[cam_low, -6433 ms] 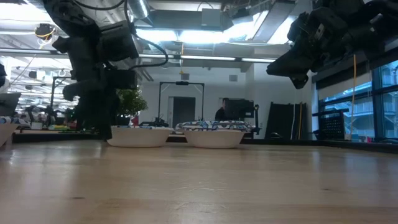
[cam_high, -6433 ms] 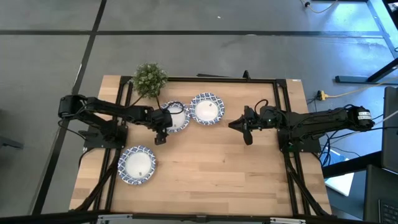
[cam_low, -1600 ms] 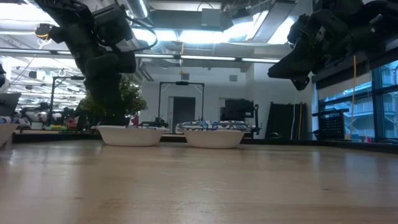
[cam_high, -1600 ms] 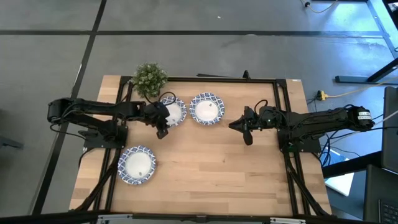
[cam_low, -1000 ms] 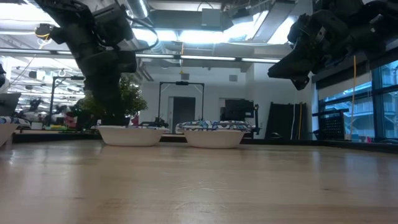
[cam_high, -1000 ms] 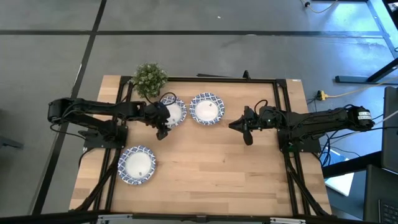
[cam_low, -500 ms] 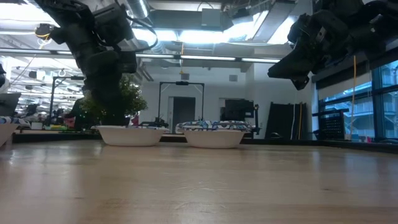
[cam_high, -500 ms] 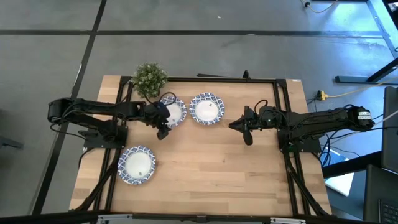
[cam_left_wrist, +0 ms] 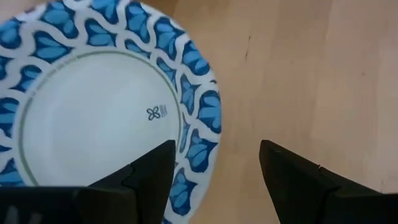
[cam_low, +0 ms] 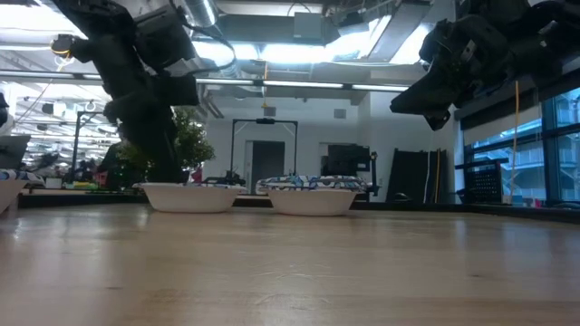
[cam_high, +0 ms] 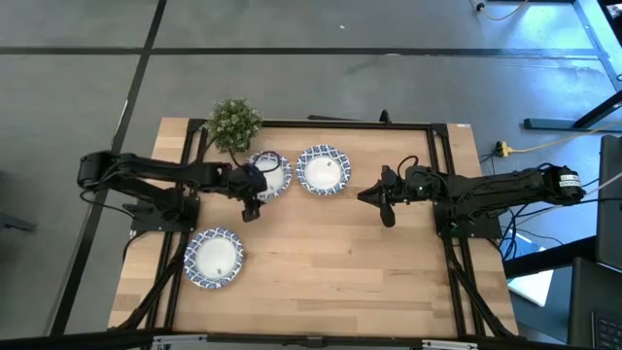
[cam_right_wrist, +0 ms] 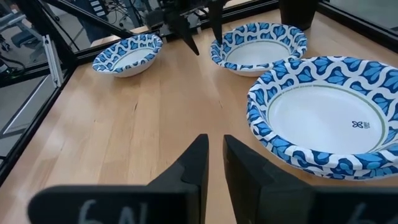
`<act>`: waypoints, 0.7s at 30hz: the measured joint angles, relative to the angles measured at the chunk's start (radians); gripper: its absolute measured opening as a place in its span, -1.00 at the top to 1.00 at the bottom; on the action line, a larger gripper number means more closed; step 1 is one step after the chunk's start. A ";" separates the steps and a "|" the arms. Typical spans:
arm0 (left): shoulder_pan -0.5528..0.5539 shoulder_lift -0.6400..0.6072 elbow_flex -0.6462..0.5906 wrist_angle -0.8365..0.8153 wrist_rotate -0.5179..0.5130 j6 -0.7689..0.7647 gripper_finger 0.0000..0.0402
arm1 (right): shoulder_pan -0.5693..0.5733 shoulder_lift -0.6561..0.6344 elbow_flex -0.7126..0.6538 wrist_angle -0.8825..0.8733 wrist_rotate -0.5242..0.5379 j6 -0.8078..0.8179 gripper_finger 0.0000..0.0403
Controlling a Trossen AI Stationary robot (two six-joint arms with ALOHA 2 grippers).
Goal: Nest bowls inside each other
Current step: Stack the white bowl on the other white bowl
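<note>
Since half a second ago the left arm has lifted a little, with the left gripper (cam_high: 251, 201) still at the rim of the bowl by the plant (cam_high: 268, 174). Its fingers (cam_left_wrist: 149, 177) are about half open with nothing between them; the bowl's patterned rim (cam_left_wrist: 193, 99) lies just ahead of the gap, and bare wood fills the space beside it.

Next to that bowl, almost rim to rim, stands the middle bowl (cam_high: 324, 170). The potted plant (cam_high: 234, 123) crowds the first bowl from the far-left corner of the table (cam_high: 340, 262). A third bowl (cam_high: 215, 258) rests well apart, near the left edge and closer to the front.

Off to the right, the right gripper (cam_high: 385, 197) hangs above open tabletop, fingers (cam_right_wrist: 196, 163) nearly together and empty, with clear wood between it and the middle bowl.
</note>
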 joint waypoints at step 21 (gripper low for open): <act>0.002 0.147 0.000 0.034 -0.102 -0.001 0.04 | 0.000 0.000 0.000 0.000 0.000 -0.001 0.75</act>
